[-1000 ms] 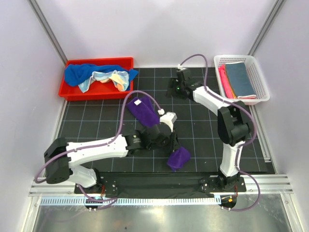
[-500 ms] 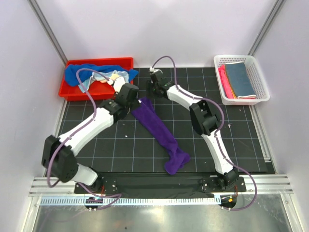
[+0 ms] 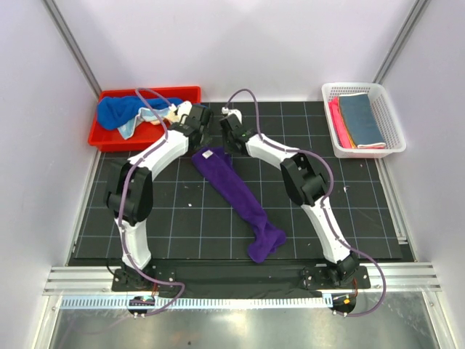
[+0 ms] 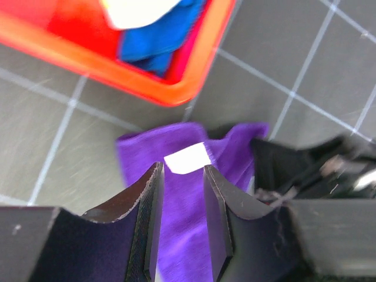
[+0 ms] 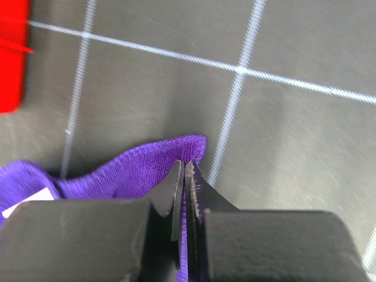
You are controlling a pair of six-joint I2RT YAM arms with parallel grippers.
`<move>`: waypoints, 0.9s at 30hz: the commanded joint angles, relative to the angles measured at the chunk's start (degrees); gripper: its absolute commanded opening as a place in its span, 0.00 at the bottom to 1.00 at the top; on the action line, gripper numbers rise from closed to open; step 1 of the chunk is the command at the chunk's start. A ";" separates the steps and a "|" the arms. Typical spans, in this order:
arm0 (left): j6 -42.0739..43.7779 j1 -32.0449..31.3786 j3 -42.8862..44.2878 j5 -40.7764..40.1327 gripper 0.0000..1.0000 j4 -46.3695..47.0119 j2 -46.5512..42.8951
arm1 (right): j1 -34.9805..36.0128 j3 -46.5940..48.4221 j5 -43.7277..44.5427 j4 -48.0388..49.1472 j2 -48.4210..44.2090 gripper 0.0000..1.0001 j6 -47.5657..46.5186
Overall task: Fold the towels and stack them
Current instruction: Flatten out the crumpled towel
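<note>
A purple towel [image 3: 236, 193] lies stretched diagonally on the black mat, its near end bunched [image 3: 267, 242]. At its far end, my right gripper [image 3: 227, 138] is shut on the far right corner; the right wrist view shows the purple towel's edge [image 5: 153, 161] pinched in the gripper [image 5: 184, 168]. Just left of it, my left gripper [image 3: 202, 138] is open over the same end. In the left wrist view its gripper [image 4: 182, 170] straddles the purple cloth [image 4: 185, 223] by a white label [image 4: 188, 158].
A red bin [image 3: 102, 138] at the far left holds a bright blue towel [image 3: 116, 110] and a pale multicolour one [image 3: 152, 116]. A white mesh basket [image 3: 354, 86] at the far right holds folded towels, slate blue [image 3: 360, 116] on top, pink [image 3: 336, 120] beside.
The left arm swung from mid-mat up to the towel's far end beside the bin. The purple towel stayed stretched out long. The right gripper closed on its far corner.
</note>
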 commanded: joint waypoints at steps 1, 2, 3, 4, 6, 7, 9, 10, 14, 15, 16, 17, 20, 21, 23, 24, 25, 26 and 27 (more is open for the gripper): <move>1.66 -0.19 5.79 2.06 0.37 0.59 2.45 | -0.79 -7.57 5.91 0.62 -5.97 0.04 -0.48; 1.75 -0.10 6.42 2.41 0.37 0.24 3.85 | -1.05 -9.08 6.35 1.67 -7.30 0.02 0.04; 1.92 -0.10 7.21 3.64 0.38 0.15 4.56 | -1.75 -10.40 6.88 1.77 -9.49 0.01 0.57; 1.93 -0.19 8.17 4.43 0.38 0.15 5.00 | -2.10 -13.46 7.67 2.12 -10.99 0.01 1.01; 2.19 -0.27 9.23 6.80 0.38 0.41 6.84 | -2.81 -16.90 8.02 4.04 -13.54 0.01 2.24; 2.36 -0.45 9.85 7.16 0.39 0.33 7.37 | -3.42 -20.14 8.11 4.58 -16.25 0.01 2.68; 3.06 -1.15 12.04 7.77 0.40 0.06 9.65 | -3.95 -22.88 8.72 5.64 -18.64 0.01 3.47; 3.68 -1.41 13.36 8.48 0.40 -0.64 10.71 | -4.21 -24.81 8.99 5.73 -19.52 0.01 3.56; 5.70 -3.43 20.82 7.87 0.40 -4.94 14.93 | -5.09 -27.37 11.19 5.19 -22.25 0.01 3.83; 5.88 -3.70 21.80 7.61 0.41 -5.56 15.72 | -5.44 -27.90 10.84 5.37 -22.52 0.01 3.83; 6.49 -3.96 22.50 7.52 0.41 -6.09 16.95 | -5.62 -28.43 10.32 5.38 -22.61 0.01 4.35; 6.76 -4.14 23.55 7.34 0.42 -6.27 17.57 | -5.97 -28.87 9.79 5.81 -22.87 0.01 4.70; 9.03 -5.46 28.21 6.47 0.43 -8.19 20.55 | -6.15 -31.68 9.43 7.92 -24.10 0.01 5.58; 9.65 -6.33 31.36 6.11 0.43 -9.16 21.43 | -6.32 -32.20 9.43 8.10 -24.27 0.01 5.76; 11.23 -7.13 34.45 4.36 0.43 -12.05 24.50 | -6.68 -33.00 8.82 8.62 -24.28 0.01 6.11; 11.68 -7.39 36.29 3.83 0.43 -13.02 25.65 | -7.11 -33.18 8.56 8.63 -24.19 0.01 6.37; 11.94 -7.83 38.92 3.48 0.43 -13.82 26.70 | -7.20 -33.70 8.21 9.06 -24.54 0.01 6.55; 12.21 -7.92 40.25 3.04 0.43 -15.22 27.58 | -7.47 -34.05 7.94 9.68 -24.63 0.01 6.73; 12.73 -8.09 41.22 2.60 0.44 -15.58 29.16 | -7.47 -34.32 7.76 9.94 -24.80 0.01 6.82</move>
